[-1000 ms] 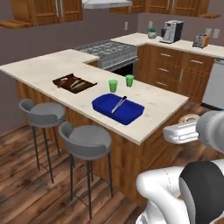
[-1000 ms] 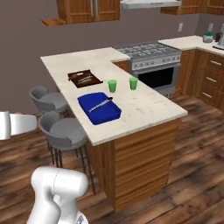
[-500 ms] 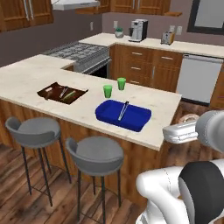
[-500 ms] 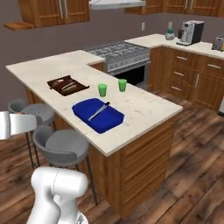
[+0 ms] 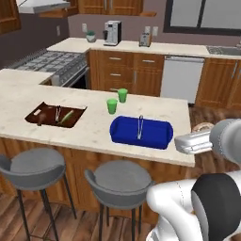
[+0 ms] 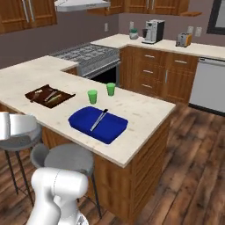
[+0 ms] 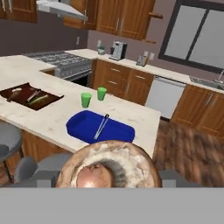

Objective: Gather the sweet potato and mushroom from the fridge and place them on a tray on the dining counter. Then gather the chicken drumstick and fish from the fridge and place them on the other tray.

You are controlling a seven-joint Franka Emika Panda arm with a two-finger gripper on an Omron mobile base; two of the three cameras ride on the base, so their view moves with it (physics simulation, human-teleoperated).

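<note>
My gripper (image 7: 109, 180) is shut on the mushroom (image 7: 109, 166), a brown cap with a pale underside that sits low in the hand view. In the left base view the gripper (image 5: 195, 141) hangs off the right end of the dining counter (image 5: 94, 136) with the mushroom (image 5: 203, 127) at its tip. On the counter lie a blue tray (image 5: 141, 132) with a metal utensil in it and a brown tray (image 5: 55, 115) holding small items I cannot identify. The fridge, chicken drumstick and fish are out of view.
Two green cups (image 5: 116, 100) stand just behind the blue tray. Two grey stools (image 5: 120, 182) line the counter's near side. A stove (image 5: 47, 61), a wall counter with a coffee maker (image 5: 113, 33) and a dishwasher (image 5: 181, 77) are beyond. Open wood floor lies right of the counter (image 6: 193, 176).
The base has moved, so the whole scene has shifted: the counter and both trays now appear closer and more side-on. The mushroom stays in the gripper.
</note>
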